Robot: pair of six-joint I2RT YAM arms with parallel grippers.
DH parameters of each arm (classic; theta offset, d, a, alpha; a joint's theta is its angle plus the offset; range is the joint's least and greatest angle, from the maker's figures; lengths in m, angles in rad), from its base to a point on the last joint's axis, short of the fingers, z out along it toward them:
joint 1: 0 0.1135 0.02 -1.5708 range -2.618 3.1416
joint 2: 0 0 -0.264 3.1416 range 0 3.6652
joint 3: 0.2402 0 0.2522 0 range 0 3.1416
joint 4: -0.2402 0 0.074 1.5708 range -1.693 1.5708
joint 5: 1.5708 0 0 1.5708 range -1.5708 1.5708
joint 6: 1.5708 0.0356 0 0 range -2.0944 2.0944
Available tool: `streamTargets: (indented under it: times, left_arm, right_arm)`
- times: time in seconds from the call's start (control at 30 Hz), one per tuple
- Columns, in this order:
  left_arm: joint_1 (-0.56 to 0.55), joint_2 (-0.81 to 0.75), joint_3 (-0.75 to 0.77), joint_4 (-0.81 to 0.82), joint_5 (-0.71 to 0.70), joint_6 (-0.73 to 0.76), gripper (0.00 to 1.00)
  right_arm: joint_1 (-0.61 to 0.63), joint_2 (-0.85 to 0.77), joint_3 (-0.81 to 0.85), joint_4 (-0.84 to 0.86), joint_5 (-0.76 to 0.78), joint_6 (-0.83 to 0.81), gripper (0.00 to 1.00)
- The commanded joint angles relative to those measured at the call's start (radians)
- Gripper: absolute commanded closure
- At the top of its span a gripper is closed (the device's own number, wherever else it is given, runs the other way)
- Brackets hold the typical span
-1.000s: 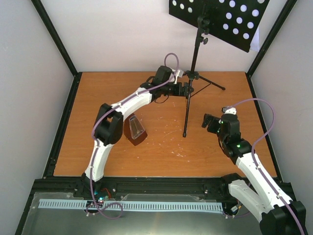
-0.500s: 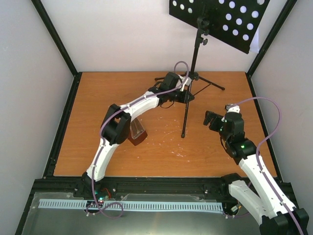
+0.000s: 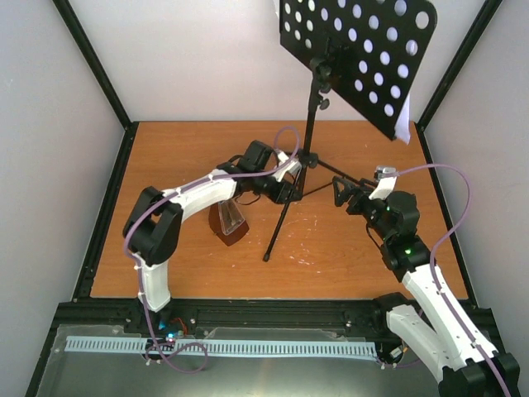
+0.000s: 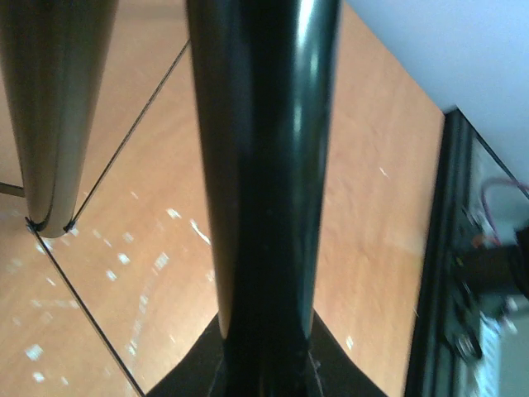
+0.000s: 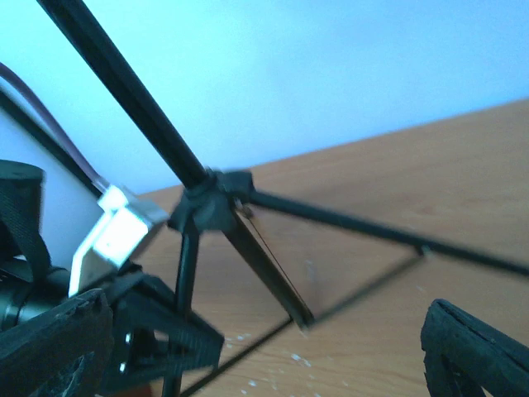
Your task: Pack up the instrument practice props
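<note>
The black tripod music stand leans over the table, its perforated desk high at the back. A white sheet-music edge shows behind the desk. My left gripper is shut on a lower tube of the stand, just below the leg hub. That tube fills the left wrist view. The red-brown metronome stands under the left forearm. My right gripper is open, close beside the stand's right leg; the hub lies ahead of its fingers.
Black frame posts stand at the back corners, and a black rail runs along the near table edge. The stand's long leg tip reaches toward the table's middle. White scuffs mark the wood.
The left gripper closed on the stand's lower tube and pulled it left and nearer, so the desk swung toward the camera. The right gripper moved up-left toward the stand's leg.
</note>
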Motion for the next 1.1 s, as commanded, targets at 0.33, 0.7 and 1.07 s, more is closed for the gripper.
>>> streamTargets:
  times: [0.33,0.7,1.07]
  left_arm:
    - [0.002,-0.165,-0.098,-0.125,0.326,0.340,0.97]
    - [0.002,-0.184,-0.123,-0.095,0.334,0.322,0.94]
    - [0.001,-0.206,-0.102,-0.097,0.238,0.291,0.56]
  right_arm:
    - [-0.009,0.276,-0.023,0.690,-0.457,-0.150,0.07]
    - [-0.009,0.583,0.243,0.718,-0.808,-0.199,0.28]
    - [-0.007,0.562,0.351,0.368,-0.859,-0.403,0.97]
